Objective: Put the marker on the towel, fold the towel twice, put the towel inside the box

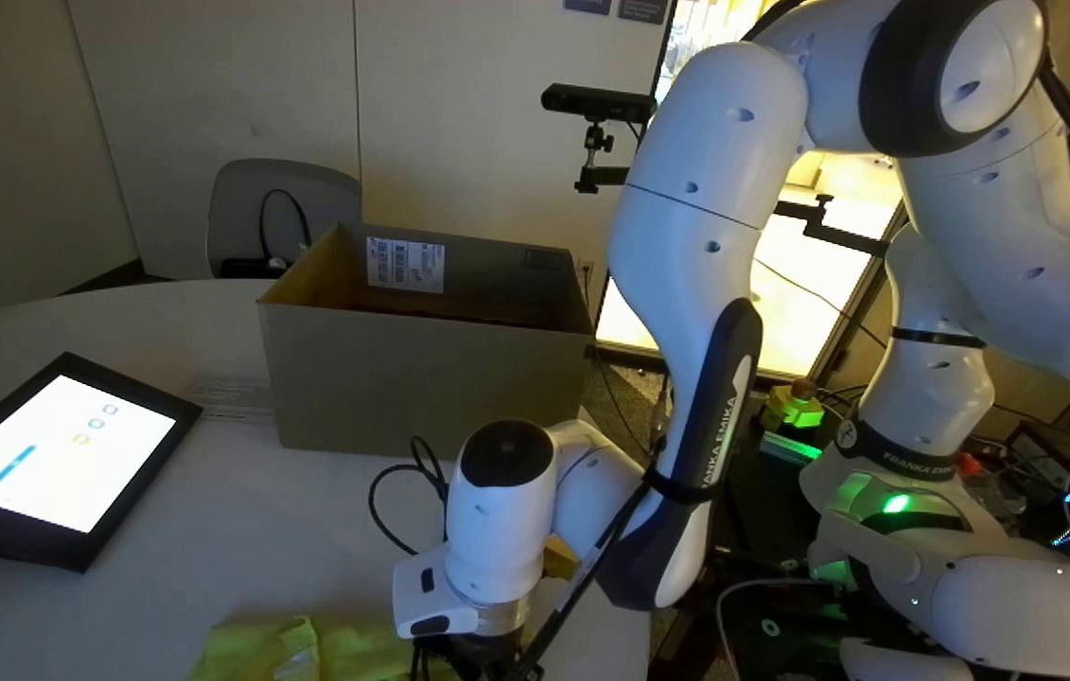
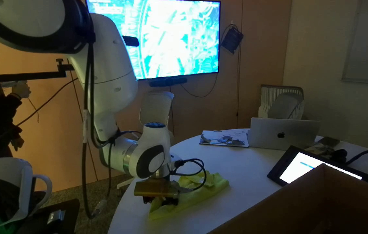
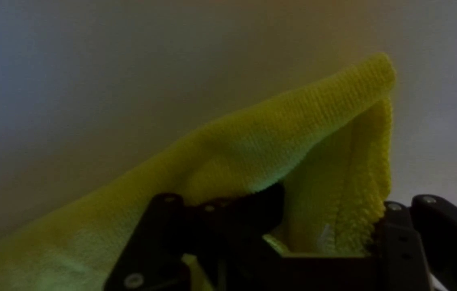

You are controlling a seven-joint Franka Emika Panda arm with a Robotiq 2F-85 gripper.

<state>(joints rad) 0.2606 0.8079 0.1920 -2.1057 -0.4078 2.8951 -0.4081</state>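
- Dim walls (image 2: 265, 48) and a glowing screen (image 2: 177, 39) stand behind the bench (image 2: 245, 172), whose flat top should give me something firm to press folds against.
- Beneath my end effector (image 3: 329, 222) lies the towel (image 2: 203, 194), rumpled and turned over along one side; whether that counts as the first fold or the second, I cannot tell.
- My fingers (image 3: 252, 214) are nearly closed, with the towel showing between them — I clasp it, as far as I can see. One looks tucked under the turned edge, which I read as a way to take up that layer and carry it across.
- No view shows me the marker; it may lie wrapped in the towel, as the task wants, but that is a guess.
- On the same bench the box (image 1: 421, 388) stands upright, mouth up, apart from the towel: probably to leave room for folding, then a drop from above.
- Near the box, apart from the towel, rests the tablet (image 1: 61, 445) — likely set there to be out of my path.
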